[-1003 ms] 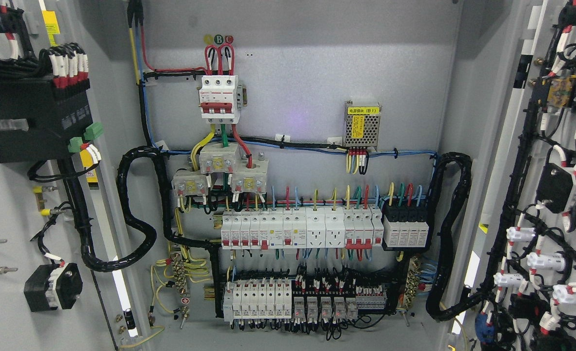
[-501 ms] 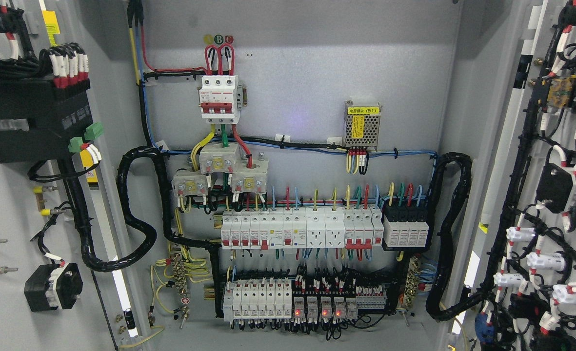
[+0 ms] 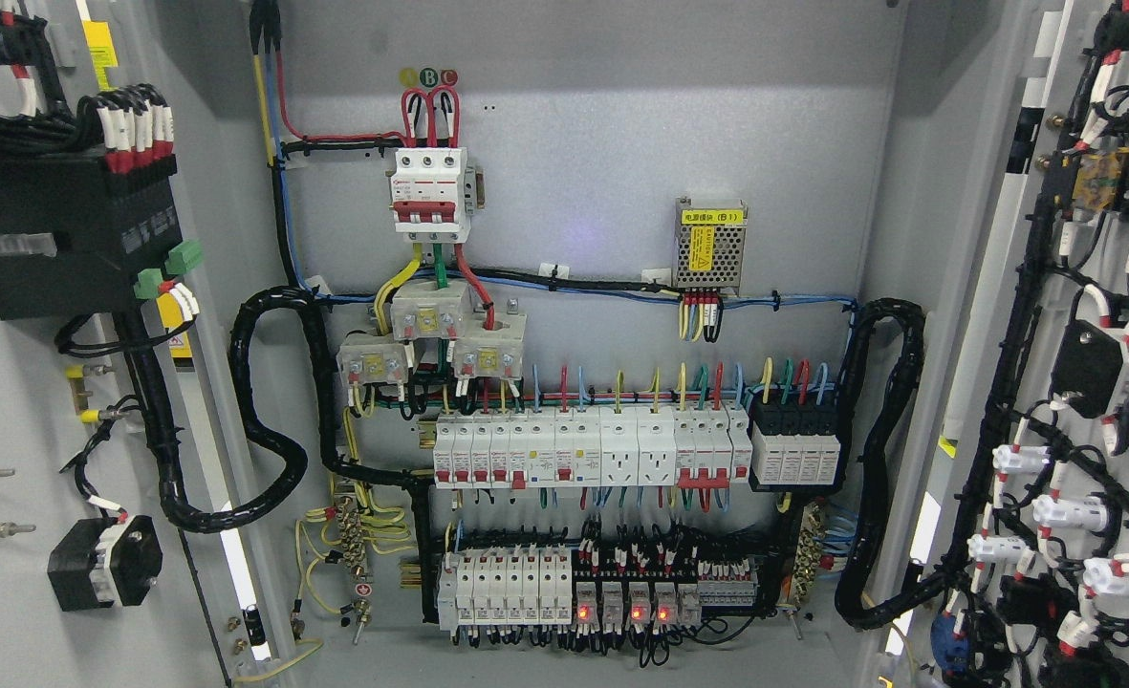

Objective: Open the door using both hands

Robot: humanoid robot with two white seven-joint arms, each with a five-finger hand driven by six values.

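Relay lamps (image 3: 621, 612) now red

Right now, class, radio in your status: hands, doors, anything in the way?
Both hands out of view. Left door and right door swung open, cabinet back panel exposed. No obstruction visible.

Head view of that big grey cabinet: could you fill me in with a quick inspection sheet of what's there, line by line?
Surface: grey back panel, bare in its upper part.
Job's things: left door and right door both swung wide open, their wired insides facing the camera.
Clutter: nothing seen.
Grippers: nothing seen; neither hand is in view.
Cables: thick black conduit loops at left and right; red, yellow, green and blue wires feed the top breaker and the white breaker row.
Surroundings: power module with yellow label; lower relay row shows three red lights lit.
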